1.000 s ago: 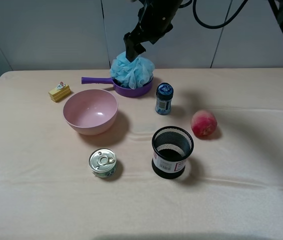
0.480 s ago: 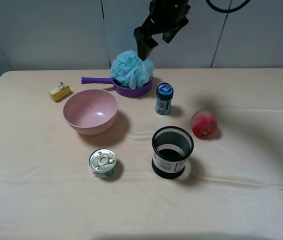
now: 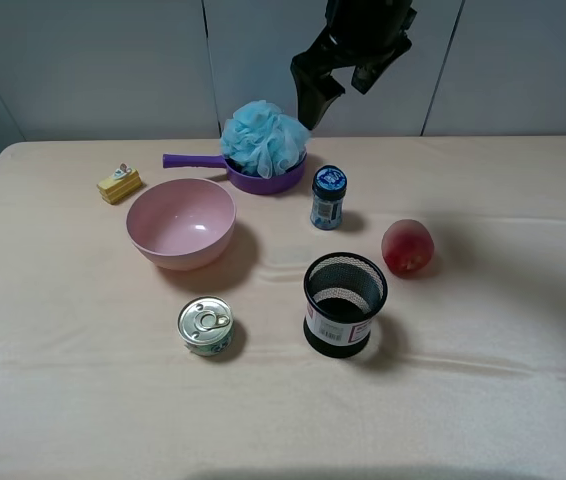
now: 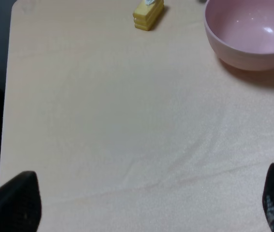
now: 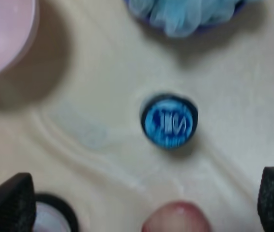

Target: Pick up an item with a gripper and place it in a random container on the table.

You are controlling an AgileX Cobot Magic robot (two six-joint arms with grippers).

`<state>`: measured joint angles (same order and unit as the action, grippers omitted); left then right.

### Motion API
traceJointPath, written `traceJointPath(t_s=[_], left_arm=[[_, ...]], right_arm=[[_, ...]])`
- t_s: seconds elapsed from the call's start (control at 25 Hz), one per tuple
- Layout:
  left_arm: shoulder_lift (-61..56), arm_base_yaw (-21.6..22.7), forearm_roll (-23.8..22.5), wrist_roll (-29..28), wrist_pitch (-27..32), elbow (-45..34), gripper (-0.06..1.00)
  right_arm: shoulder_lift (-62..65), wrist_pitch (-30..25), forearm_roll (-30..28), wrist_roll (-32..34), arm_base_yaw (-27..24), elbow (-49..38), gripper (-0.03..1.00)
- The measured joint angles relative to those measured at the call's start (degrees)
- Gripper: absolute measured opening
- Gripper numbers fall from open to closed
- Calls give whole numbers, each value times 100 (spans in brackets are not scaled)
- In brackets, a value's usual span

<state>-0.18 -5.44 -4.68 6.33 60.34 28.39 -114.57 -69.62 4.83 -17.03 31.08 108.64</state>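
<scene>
The right gripper has lifted up and away to the right since a second ago, jaws spread wide and empty. The bath pouf sits in the purple pan at the far side of the tabletop, below and left of that gripper, handle pointing left toward the pink bowl. The left gripper's fingertips are well apart over bare cloth

Below the black right gripper: light-blue bath pouf in a purple pan, dark bottle with a blue cap. Nearer: pink bowl, red-pink peach, black mesh cup, yellow cake piece, silver-topped can. Table beige-pink.
</scene>
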Motion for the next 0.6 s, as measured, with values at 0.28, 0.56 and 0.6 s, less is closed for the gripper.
traceJointPath(t_s=[0.28, 0.56, 0.6], left_arm=[[0, 0, 0, 0, 0, 0, 92], [0, 0, 0, 0, 0, 0, 92], [0, 0, 0, 0, 0, 0, 92]], right_arm=[[1217, 189, -120, 289, 0, -1397, 69], [2640, 687, -483, 784, 0, -2910, 69], [2815, 717, -579, 892, 0, -3103, 69]])
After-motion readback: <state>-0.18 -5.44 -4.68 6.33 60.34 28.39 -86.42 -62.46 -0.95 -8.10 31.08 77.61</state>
